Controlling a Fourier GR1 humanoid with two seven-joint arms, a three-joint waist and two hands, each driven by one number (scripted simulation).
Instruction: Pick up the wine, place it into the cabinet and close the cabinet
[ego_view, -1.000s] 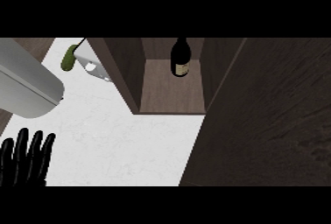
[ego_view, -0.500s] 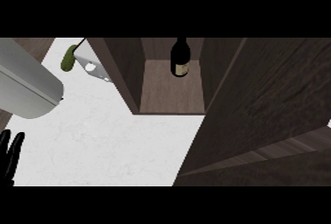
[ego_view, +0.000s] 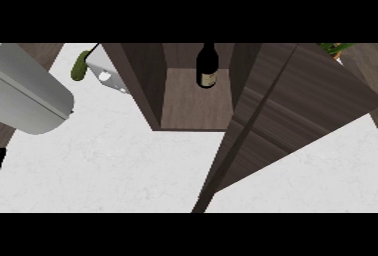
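Note:
The dark wine bottle (ego_view: 207, 67) with a pale label stands upright at the back of the open wooden cabinet (ego_view: 193, 107). The cabinet door (ego_view: 295, 100) hangs partly open at a slant across the right of the opening, its lower corner over the counter. Only a black sliver of my left hand (ego_view: 1, 157) shows at the view's left edge, far from the cabinet. My right hand shows nowhere.
A large grey object fills the upper left. Behind it lie a green cucumber (ego_view: 80, 67) and a pale grey object (ego_view: 103, 72). Something green and orange (ego_view: 336, 49) peeks in at the top right. White counter (ego_view: 111, 165) spreads in front.
The cabinet door has swung round, uncovering counter at the lower right. My left hand has slid out past the left edge. The bottle has stayed put.

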